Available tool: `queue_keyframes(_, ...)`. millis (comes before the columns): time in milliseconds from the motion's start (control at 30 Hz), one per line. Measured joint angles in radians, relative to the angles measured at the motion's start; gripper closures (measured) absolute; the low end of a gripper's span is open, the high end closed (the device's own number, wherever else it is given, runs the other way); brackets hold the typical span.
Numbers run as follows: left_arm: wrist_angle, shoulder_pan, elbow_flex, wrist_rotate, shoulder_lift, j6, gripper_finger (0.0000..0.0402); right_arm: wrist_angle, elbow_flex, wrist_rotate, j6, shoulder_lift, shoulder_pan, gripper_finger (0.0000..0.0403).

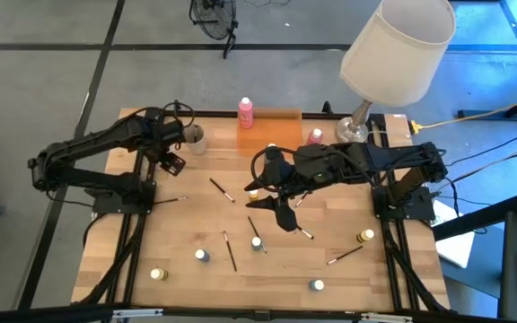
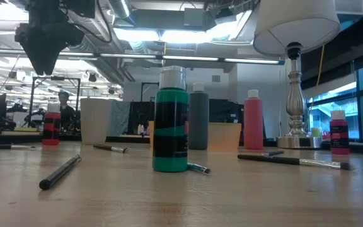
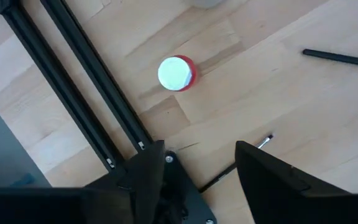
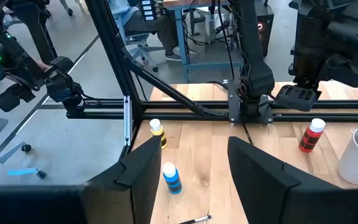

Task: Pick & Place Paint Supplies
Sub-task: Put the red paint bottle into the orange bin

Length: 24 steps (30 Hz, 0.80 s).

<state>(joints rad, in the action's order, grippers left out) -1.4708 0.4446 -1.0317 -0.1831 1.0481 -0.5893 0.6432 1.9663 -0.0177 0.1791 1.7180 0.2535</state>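
Observation:
My left gripper (image 3: 197, 152) hangs open, pointing down, over the table's far left (image 1: 170, 163). Just beyond its fingers a small red bottle with a white cap (image 3: 176, 73) stands on the wood, beside the beige cup (image 1: 193, 139). My right gripper (image 4: 191, 146) is held high over the table's middle (image 1: 272, 193), open, with nothing between its fingers, facing the left arm. A pink bottle (image 1: 245, 112) stands at the far edge, and another (image 1: 315, 136) stands by the orange tray (image 1: 272, 135). Small bottles (image 1: 202, 256) and thin brushes (image 1: 229, 251) lie scattered across the wood.
A lamp (image 1: 393, 54) stands at the far right. In the low view a green bottle (image 2: 170, 120) stands at the middle, with a grey bottle (image 2: 198, 120) behind it. The left arm's black frame rails (image 3: 86, 93) run close by the red bottle.

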Motion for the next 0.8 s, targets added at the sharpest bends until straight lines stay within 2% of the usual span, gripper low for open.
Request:
queue_keyframes(233,0.002,0.05,0.0,-0.015,0.0,0.003,0.015,-0.015,0.0,0.002,-0.004,0.0,-0.005,0.0215)
queue_keyframes(467,0.029,0.1,0.008,0.013,0.006,0.109,0.015,-0.021,0.0,0.003,-0.003,-0.001,-0.019,0.0215)
queue_keyframes(667,0.114,0.194,0.092,0.108,0.046,0.192,0.015,-0.019,0.0,0.003,-0.008,-0.001,-0.023,0.0215)
queue_keyframes(800,0.114,0.238,0.118,0.092,0.082,0.193,0.015,-0.018,0.0,0.003,-0.008,-0.001,-0.027,0.0215)
